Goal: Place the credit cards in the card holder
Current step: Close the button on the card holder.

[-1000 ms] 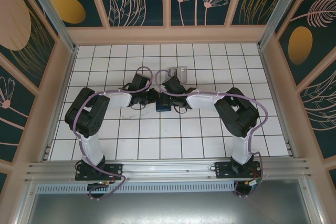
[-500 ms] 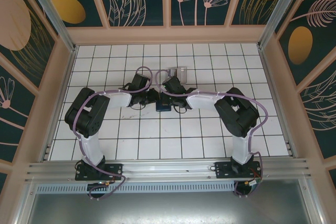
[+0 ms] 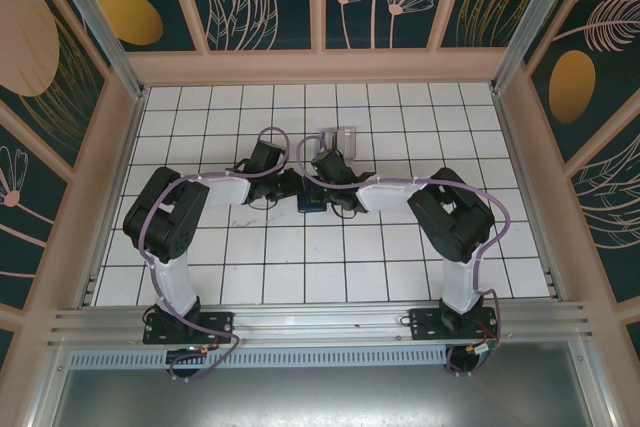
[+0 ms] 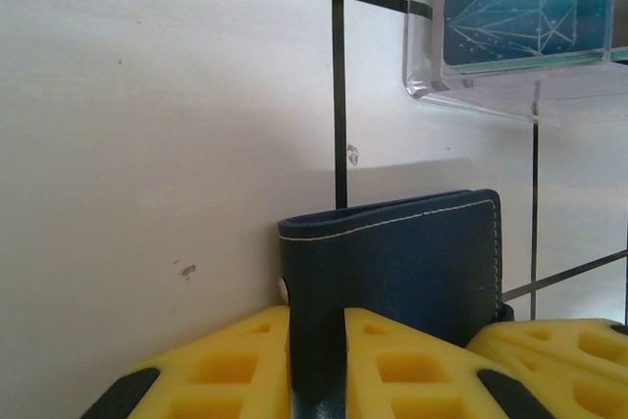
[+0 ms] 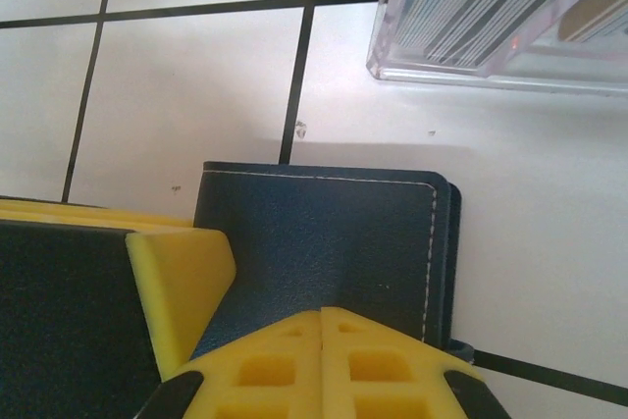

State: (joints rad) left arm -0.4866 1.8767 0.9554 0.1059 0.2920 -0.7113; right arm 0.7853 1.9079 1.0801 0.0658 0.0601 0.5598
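Overhead camera: mounted high above and behind the arm bases [image 3: 188, 325], it looks steeply down on the whole tiled worktop [image 3: 300, 277], with the bases at the frame's bottom edge. Left wrist camera: it sits just behind the left end effector [image 4: 316, 350], low and very near the surface, and looks out along its yellow fingers [image 4: 226, 360] at the lower edge. Right wrist camera: it looks past the right end effector [image 5: 322, 350] from equally close range, tilted more steeply onto the tiles. Both wrist views share the navy card holder [image 4: 412, 252] and the clear plastic case [image 4: 520, 36] beyond it. The overhead view takes in both near mid-worktop, far smaller.
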